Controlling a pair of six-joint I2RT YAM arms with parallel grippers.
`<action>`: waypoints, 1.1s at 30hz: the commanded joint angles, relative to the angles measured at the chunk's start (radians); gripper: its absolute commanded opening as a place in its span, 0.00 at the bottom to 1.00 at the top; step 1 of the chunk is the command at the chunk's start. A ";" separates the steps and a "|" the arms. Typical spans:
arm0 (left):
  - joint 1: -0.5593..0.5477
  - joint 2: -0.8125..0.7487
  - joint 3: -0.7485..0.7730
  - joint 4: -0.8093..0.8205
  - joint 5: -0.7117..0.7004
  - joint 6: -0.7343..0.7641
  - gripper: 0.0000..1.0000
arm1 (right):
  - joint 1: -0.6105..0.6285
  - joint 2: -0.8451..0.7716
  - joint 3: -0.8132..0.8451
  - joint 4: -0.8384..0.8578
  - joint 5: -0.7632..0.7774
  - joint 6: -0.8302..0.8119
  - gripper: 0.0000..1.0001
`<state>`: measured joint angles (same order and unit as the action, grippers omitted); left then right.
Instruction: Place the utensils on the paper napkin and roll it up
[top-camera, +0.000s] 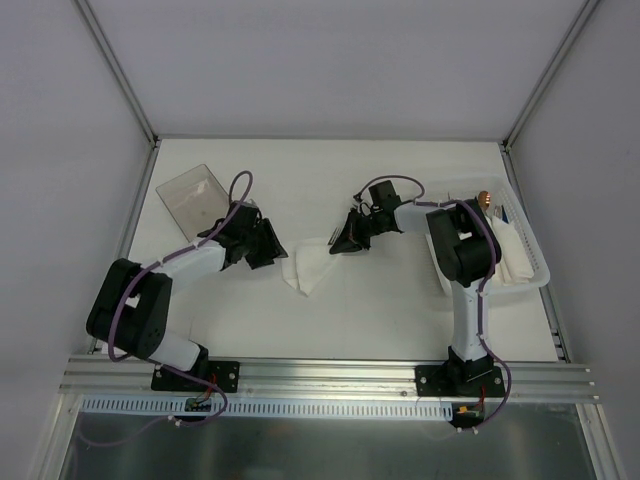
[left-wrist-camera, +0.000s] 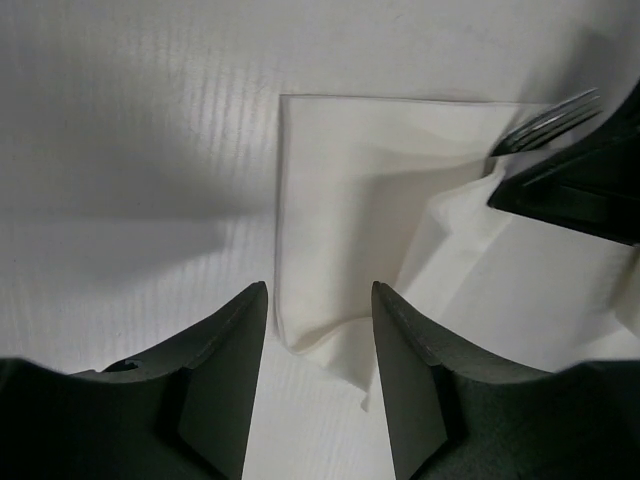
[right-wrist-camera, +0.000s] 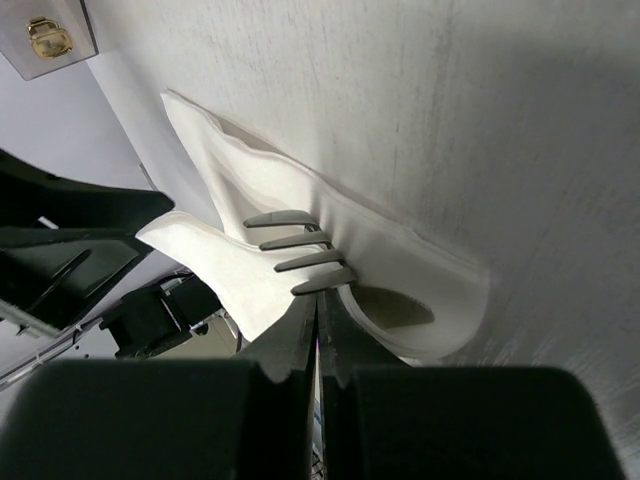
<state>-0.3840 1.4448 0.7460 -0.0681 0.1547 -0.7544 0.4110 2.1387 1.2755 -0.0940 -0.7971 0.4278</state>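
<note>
One fork (right-wrist-camera: 298, 252) pinched in right pincer (right-wrist-camera: 318, 318), tines over rumpled paper napkin (left-wrist-camera: 340, 200), unreleased. Left pincer (left-wrist-camera: 318, 300) gapes, empty, at napkin's left edge. Rolling apparently begun.

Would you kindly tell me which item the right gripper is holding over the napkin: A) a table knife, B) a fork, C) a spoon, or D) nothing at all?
B: in the right wrist view, the four tines of a fork stick out from the shut right gripper, over the white napkin.
</note>
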 joint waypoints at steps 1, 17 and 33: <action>0.017 0.048 0.047 -0.030 -0.052 0.017 0.46 | 0.003 0.026 0.025 -0.036 0.070 -0.040 0.00; 0.048 0.270 0.174 -0.003 -0.034 0.050 0.41 | 0.006 0.035 0.045 -0.053 0.062 -0.046 0.00; 0.053 0.220 0.151 0.057 0.043 0.015 0.06 | 0.011 0.036 0.058 -0.076 0.068 -0.057 0.00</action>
<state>-0.3382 1.7290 0.9119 -0.0227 0.1749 -0.7399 0.4149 2.1548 1.3090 -0.1341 -0.7990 0.4061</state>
